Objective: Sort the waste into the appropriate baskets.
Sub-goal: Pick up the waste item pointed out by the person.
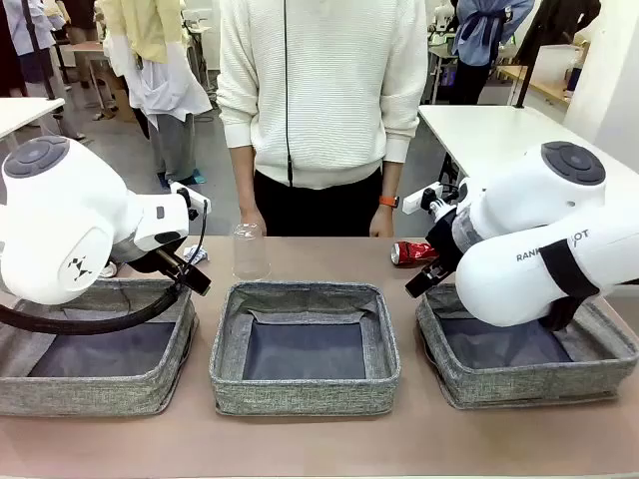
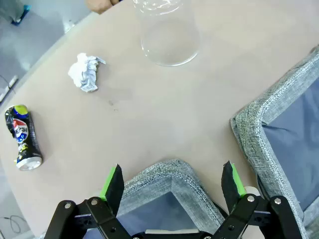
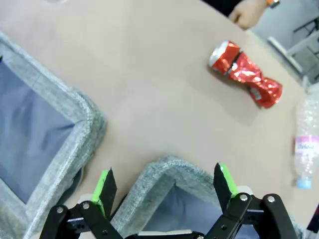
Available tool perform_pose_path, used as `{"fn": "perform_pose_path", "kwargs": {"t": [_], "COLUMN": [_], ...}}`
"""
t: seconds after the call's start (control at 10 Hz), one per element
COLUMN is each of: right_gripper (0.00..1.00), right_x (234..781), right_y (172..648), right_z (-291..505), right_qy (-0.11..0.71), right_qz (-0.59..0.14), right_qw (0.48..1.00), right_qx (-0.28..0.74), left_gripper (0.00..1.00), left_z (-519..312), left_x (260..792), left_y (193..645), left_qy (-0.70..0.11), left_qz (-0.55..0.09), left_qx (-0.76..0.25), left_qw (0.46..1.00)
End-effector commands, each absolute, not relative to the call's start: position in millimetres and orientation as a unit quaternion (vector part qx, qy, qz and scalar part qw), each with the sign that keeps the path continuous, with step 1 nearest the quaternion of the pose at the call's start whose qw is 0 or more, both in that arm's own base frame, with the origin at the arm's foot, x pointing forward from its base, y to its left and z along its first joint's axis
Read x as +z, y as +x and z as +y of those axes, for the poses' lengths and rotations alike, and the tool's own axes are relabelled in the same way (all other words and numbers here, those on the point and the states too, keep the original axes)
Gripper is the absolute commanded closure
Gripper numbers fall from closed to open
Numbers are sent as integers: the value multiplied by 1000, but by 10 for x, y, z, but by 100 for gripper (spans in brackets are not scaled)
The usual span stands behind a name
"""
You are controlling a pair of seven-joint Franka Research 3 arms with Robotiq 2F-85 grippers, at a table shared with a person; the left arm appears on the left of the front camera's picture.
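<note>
Front: middle basket (image 1: pixel 305 394), left basket (image 1: pixel 90 394) and right basket (image 1: pixel 529 384) show bare lining. Cup (image 1: pixel 250 251) stands just behind middle basket; red can (image 1: pixel 412 253) behind it, rightward.
Left wrist: left gripper (image 2: pixel 172 172) spread wide, empty; paper ball (image 2: pixel 85 72) and black can (image 2: pixel 22 137) lie beyond.
Right wrist: right gripper (image 3: pixel 163 173) spread wide, empty.

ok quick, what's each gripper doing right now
Left gripper: open, holding nothing.
Right gripper: open, holding nothing.

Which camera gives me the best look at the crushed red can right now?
The right wrist view: the crushed red can lies fully exposed on the table, its whole dented body and silver end visible. The front view shows it small and far off, partly hidden behind the right arm.
</note>
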State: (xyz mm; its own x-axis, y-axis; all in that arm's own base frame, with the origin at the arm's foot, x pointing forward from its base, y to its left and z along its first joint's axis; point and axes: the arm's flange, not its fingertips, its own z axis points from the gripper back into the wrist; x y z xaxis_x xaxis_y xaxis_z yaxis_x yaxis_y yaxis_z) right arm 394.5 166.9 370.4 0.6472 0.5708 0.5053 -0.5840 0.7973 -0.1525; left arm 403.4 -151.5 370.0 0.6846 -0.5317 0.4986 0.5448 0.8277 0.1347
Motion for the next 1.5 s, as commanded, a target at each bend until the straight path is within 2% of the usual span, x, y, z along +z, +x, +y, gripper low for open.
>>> {"fn": "perform_pose_path", "kwargs": {"t": [0.0, 1.2, 1.3, 1.4], "right_gripper": [0, 0, 0, 0], "right_x": [3705, 3704, 3948, 4397], "right_y": [3945, 3945, 3805, 3628], "right_z": [1670, 1670, 1623, 1483], "right_qy": [12, 12, -44, -21], "right_qz": [-274, -274, -265, -295], "right_qw": [907, 907, 901, 886], "right_qx": [318, 318, 340, 357], "left_gripper": [0, 0, 0, 0], "left_z": [-1515, -1514, -1493, -1432], "left_x": [3701, 3700, 4062, 4567], "left_y": [4034, 4034, 3897, 3635], "left_qy": [-12, -12, -28, -24], "left_qz": [-268, -268, -253, -256], "left_qx": [-293, -293, -315, -310], "left_qw": [918, 918, 914, 915]}}
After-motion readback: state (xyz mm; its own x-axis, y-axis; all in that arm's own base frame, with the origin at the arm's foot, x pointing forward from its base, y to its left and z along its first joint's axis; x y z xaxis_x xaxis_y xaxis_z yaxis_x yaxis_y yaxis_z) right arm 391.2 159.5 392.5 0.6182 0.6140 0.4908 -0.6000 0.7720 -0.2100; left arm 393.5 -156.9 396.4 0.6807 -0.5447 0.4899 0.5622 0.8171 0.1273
